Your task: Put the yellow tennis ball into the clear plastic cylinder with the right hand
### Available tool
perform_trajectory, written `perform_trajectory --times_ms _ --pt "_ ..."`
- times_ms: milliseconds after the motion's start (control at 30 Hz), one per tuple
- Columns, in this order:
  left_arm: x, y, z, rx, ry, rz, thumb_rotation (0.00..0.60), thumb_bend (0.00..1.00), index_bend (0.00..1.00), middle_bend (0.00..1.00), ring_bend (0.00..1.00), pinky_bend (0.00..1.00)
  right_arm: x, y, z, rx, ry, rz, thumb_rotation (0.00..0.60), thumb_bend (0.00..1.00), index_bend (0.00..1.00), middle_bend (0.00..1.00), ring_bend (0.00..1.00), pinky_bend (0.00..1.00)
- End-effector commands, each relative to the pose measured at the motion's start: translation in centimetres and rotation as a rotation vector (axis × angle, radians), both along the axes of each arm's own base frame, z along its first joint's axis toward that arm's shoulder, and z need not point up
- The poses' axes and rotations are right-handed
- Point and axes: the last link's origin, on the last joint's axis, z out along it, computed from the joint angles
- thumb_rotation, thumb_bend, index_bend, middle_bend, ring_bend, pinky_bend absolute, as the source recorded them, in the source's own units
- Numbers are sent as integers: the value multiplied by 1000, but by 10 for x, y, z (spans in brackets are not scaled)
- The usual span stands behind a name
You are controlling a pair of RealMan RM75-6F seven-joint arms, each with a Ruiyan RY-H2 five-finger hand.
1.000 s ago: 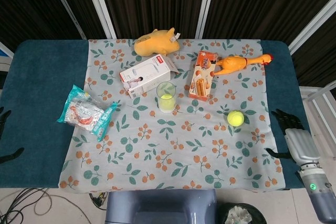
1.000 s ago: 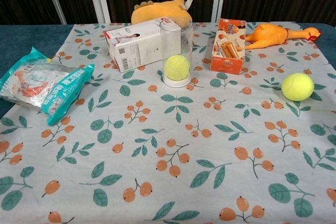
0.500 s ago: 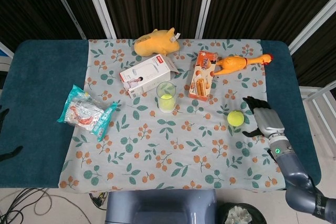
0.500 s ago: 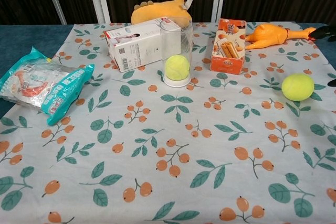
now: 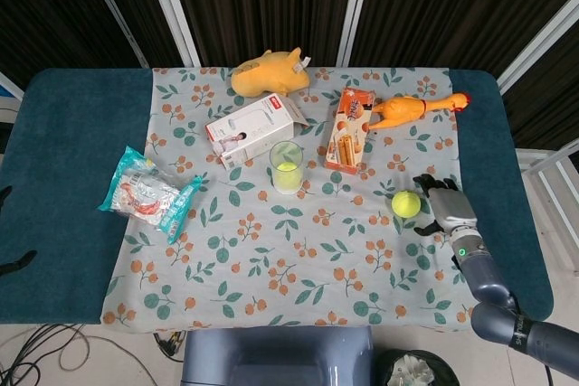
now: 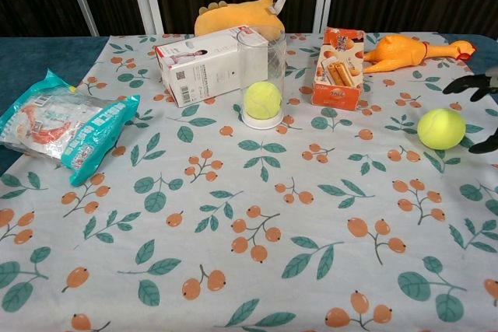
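Observation:
A loose yellow tennis ball [image 5: 406,203] [image 6: 441,128] lies on the floral cloth at the right. The clear plastic cylinder [image 5: 287,167] [image 6: 262,79] stands upright near the middle, with another yellow ball inside at its bottom. My right hand [image 5: 445,208] [image 6: 477,83] is just right of the loose ball, low over the cloth, with dark fingers spread towards it and holding nothing. In the chest view one finger shows above the ball and one below, apart from it. Only dark fingertips of my left hand [image 5: 5,194] show at the table's left edge, spread and holding nothing.
Behind the cylinder lies a white box [image 5: 255,128] with an orange plush toy [image 5: 269,72] further back. An orange biscuit box [image 5: 350,130] and a rubber chicken [image 5: 416,108] sit back right. A teal snack bag [image 5: 147,193] lies at the left.
My right hand has come in from the table's right edge, moving left up to the loose ball. The ball and the cylinder have not moved.

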Motion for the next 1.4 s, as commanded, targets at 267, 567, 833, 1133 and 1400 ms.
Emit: perform_trajectory --times_ms 267,567,833,1133,1400 --pt "-1 1 0 2 0 5 600 0 82 0 0 59 3 -11 -22 8 3 26 600 248 278 207 243 3" --pt "-2 2 1 4 -7 14 600 0 87 0 0 59 4 -17 -31 -13 18 33 600 294 353 286 367 224" --pt "-1 2 0 -1 -14 10 600 0 87 0 0 59 7 -19 -35 -48 -1 39 600 441 481 410 530 418" --pt "-2 2 2 0 -20 13 600 0 87 0 0 59 19 -24 -22 -91 -35 55 600 473 545 460 562 561" --pt "-1 1 1 -8 -25 11 600 0 87 0 0 59 65 -38 29 -184 -79 150 600 473 545 460 561 655"
